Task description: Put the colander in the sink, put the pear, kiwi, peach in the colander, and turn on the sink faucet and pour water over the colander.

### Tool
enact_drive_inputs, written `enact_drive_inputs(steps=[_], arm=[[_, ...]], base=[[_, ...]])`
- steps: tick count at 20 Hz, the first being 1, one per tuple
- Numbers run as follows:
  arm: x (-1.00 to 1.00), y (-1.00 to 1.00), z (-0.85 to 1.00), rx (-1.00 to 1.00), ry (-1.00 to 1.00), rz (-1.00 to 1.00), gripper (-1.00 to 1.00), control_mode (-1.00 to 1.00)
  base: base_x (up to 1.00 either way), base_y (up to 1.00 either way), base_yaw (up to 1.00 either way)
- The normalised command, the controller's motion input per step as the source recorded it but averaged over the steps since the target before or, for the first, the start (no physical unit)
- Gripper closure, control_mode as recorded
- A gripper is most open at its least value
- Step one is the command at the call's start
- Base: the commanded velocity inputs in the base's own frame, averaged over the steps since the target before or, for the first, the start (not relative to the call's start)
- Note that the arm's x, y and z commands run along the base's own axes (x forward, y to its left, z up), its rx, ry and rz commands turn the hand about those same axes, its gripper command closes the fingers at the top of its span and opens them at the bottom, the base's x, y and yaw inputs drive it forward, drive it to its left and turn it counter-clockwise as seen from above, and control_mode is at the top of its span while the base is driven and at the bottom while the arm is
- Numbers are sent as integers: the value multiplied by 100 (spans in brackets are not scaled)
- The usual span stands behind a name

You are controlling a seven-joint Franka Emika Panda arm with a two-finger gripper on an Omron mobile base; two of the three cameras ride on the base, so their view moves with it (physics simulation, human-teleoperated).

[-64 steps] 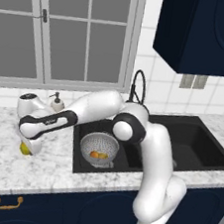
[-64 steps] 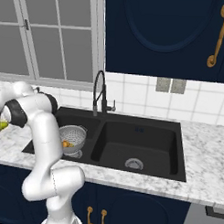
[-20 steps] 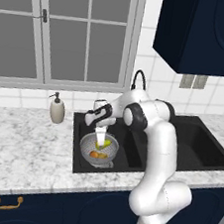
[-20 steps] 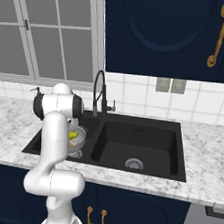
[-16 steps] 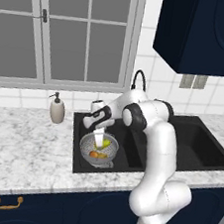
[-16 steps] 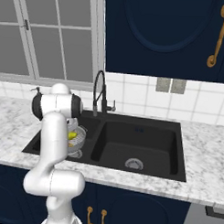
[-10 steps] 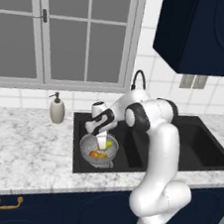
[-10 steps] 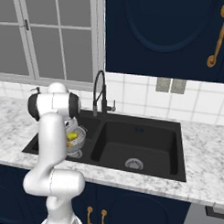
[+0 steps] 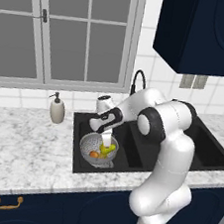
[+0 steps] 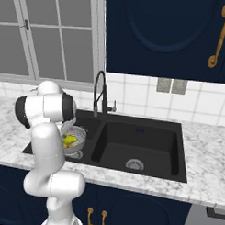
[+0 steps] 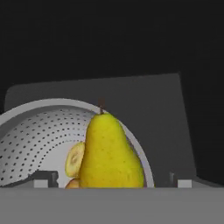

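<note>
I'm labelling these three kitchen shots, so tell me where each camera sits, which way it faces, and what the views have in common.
Left base view: behind the arm on its left, looking forward and down at the sink, the colander and the window; the arm rises from the lower right.
Right base view: behind on the right, looking over both basins and the sink faucet; the arm rises from the lower left.
Hand view: on the hand, looking into the colander at the pear and the kiwi.
Shared: all three show the colander with the pear in it.

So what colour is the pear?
Yellow-green pear, clearest in the hand view.
</note>
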Motion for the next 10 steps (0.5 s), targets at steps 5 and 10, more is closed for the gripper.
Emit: enact_drive_inputs(steps=[5,10], arm=[[-2,25,46,-3,0,-10,-100,-100],[-60,6,99,0,-17,0,-100,-100]], base=[[0,0,0],[0,0,0]])
